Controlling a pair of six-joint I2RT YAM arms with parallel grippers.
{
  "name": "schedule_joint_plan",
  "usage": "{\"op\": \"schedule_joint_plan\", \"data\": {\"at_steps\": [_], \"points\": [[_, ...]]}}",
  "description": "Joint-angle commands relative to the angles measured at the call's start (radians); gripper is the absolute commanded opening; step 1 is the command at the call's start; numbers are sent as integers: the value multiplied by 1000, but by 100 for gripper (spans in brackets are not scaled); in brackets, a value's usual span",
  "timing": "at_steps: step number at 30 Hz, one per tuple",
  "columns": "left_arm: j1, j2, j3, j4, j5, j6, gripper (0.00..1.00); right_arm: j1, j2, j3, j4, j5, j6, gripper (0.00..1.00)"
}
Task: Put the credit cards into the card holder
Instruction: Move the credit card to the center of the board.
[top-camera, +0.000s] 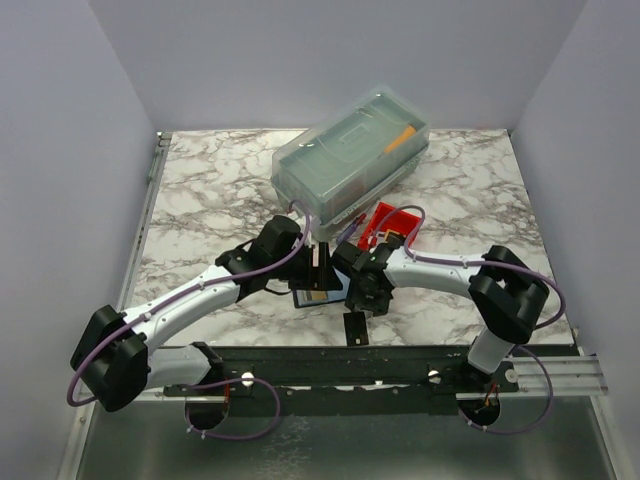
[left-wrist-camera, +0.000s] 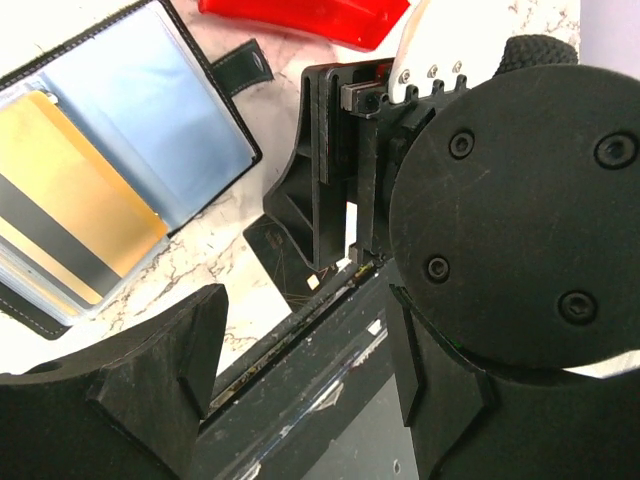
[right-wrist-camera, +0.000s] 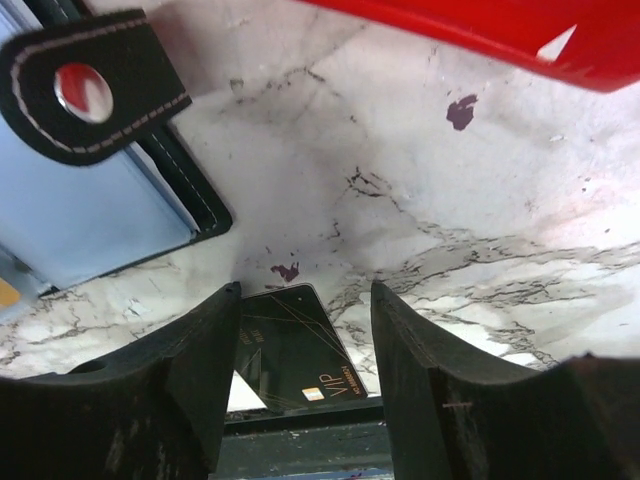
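Close wrist views over a white, marble-patterned counter (right-wrist-camera: 470, 230). The card holder (left-wrist-camera: 170, 100), black with pale stitching, lay open and flat near the middle, left of and nearer than the red plastic bin (right-wrist-camera: 480, 30). Its clear sleeves showed pale blue, and a gold card (left-wrist-camera: 70, 190) with a dark stripe sat inside one. A snap tab (right-wrist-camera: 90, 95) with a shiny stud jutted from its edge.

My left pincer (left-wrist-camera: 305, 295) stood wide and empty above the counter. My right pincer (right-wrist-camera: 305, 300) was spread and pointed down, its fingers either side of a black VIP card (right-wrist-camera: 290, 360) lying flat just beside the holder's corner.

I judged the cards light, thin, stiff and slick. Flat on the counter they offer no lip, so I would take them by opposite long edges, or tip one edge up first. The sleeves looked soft and tight-mouthed, so a card should enter corner first.
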Motion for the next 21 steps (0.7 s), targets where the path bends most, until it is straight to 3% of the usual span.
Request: {"op": "schedule_joint_plan", "data": {"at_steps": [1, 8, 14, 21], "points": [[2, -12, -8, 14, 8, -2, 70, 62, 9, -61, 8, -48, 38, 55], [2, 7, 0, 16, 12, -1, 70, 85, 10, -45, -4, -28, 63, 55], [3, 60, 13, 16, 56, 5, 70, 66, -57, 19, -133, 23, 103, 65], [-32, 252, 36, 71, 195, 37, 59, 58, -371, -249, 44, -180, 95, 75]]}}
